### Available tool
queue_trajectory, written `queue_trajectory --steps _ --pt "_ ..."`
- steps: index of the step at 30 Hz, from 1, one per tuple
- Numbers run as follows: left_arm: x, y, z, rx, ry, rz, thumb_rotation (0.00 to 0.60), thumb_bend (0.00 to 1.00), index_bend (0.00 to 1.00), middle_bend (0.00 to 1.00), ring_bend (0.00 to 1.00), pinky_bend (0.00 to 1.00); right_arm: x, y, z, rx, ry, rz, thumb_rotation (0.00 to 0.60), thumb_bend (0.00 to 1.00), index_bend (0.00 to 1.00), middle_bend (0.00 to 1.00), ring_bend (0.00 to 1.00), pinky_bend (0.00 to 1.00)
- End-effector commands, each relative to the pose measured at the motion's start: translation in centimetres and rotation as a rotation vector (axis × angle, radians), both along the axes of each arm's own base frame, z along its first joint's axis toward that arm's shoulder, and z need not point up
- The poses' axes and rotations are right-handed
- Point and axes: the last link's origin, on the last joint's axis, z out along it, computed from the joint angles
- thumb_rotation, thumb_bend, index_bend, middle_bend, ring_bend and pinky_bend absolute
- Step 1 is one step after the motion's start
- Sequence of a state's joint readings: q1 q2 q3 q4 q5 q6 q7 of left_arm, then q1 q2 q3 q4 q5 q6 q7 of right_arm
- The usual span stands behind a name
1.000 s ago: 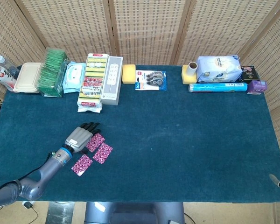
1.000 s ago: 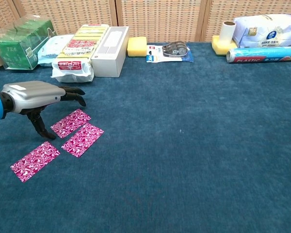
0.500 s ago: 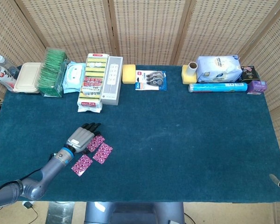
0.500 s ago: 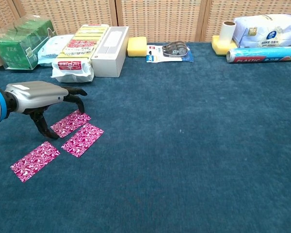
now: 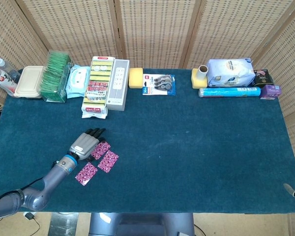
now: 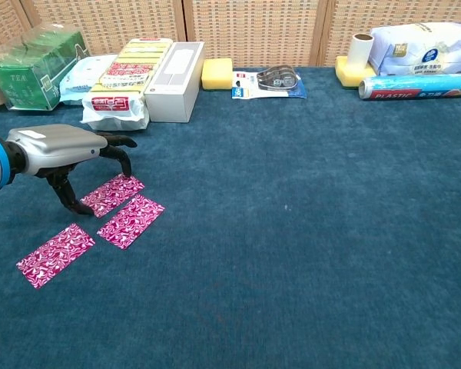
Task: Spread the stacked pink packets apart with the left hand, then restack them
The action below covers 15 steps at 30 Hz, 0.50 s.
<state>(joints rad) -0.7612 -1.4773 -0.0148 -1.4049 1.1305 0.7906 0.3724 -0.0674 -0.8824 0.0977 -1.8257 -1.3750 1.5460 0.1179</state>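
From the head view, my left hand (image 5: 84,144) hangs palm-down over the blue cloth of the table (image 5: 196,147), fingers reaching away from me and a little apart. The farthest pink packet (image 5: 102,149) lies partly under my fingers, the middle pink packet (image 5: 108,161) lies just beside it toward my right, and the nearest pink packet (image 5: 86,173) lies back beside my wrist; all three lie flat and spread apart, none stacked. Well beyond my fingertips stand a white box (image 5: 118,83) and a pack of sponges (image 5: 97,86). My right hand does not show here. From the chest view, my left hand (image 6: 58,150) arches above the cloth with its fingers (image 6: 117,151) curled downward and the thumb pointing down; the fingertips come down at the edges of the farthest pink packet (image 6: 111,194), though I cannot tell whether they press on it, and nothing is lifted. The middle pink packet (image 6: 131,221) lies just beside it, the nearest pink packet (image 6: 55,254) below my palm, apart from both.
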Motion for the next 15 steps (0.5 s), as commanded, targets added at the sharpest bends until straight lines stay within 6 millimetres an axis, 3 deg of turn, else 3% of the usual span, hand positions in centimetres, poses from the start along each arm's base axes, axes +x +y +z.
queue_trajectory --steps 1,15 --pt "0.1 0.03 -0.05 0.0 0.003 -0.003 0.6 0.2 0.26 0.0 0.0 0.12 -0.02 0.01 0.04 -0.002 0.0 -0.001 0.6 0.0 0.08 0.0 0.0 0.0" --pt "0.29 0.32 0.17 -0.01 0.031 0.005 0.6 0.2 0.26 0.0 0.0 0.11 -0.05 0.02 0.12 -0.006 0.0 -0.002 0.6 0.0 0.08 0.0 0.0 0.0"
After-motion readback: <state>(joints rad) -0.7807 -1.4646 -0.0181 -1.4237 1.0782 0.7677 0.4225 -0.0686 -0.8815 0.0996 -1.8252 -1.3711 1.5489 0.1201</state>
